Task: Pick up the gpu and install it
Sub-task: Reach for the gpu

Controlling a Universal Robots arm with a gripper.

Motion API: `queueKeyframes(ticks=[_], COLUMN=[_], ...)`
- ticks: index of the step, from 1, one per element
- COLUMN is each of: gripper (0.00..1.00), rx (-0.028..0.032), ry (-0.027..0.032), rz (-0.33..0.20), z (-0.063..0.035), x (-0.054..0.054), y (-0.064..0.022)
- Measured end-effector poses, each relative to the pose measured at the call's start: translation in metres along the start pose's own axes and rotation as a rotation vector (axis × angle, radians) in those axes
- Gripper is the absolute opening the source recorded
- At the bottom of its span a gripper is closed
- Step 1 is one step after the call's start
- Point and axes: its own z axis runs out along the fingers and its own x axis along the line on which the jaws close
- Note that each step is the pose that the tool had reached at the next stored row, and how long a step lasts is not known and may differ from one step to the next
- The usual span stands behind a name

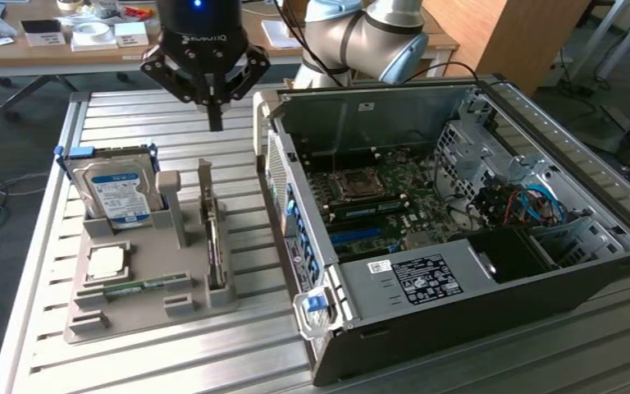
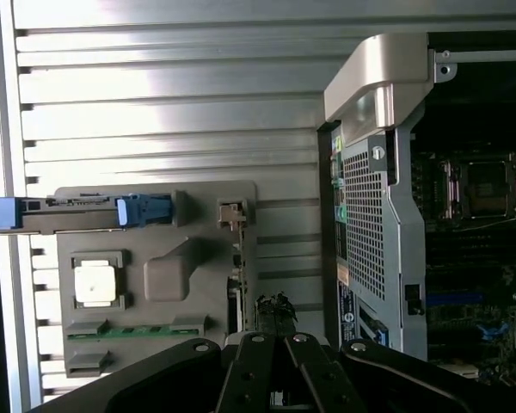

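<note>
The gpu [image 1: 216,240] stands on edge in a slot of the grey holder tray [image 1: 140,316], its silver bracket toward the far end. From the wrist view I see the gpu [image 2: 236,258] edge-on along the tray's side nearest the case. My gripper [image 1: 214,123] hangs above the tray's side nearest the case, higher than the card and apart from it. Its fingers are shut together with nothing between them. In the wrist view the shut gripper [image 2: 275,317] points down close beside the card's edge.
An open computer case [image 1: 458,230] lies at the exterior view's right, motherboard [image 1: 381,197] exposed. The tray also carries a blue-labelled hard drive [image 1: 118,193], a CPU [image 1: 107,263] and a memory stick [image 1: 129,289]. A cluttered desk [image 1: 85,37] stands behind.
</note>
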Motion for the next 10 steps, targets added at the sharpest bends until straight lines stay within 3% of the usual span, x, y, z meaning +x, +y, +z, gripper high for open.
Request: queueKeyframes(ticks=[10], gripper=[0.11], rx=[-0.0001], ry=[0.0], rz=[0.0], z=[0.0], x=[0.0084], y=[-0.0006])
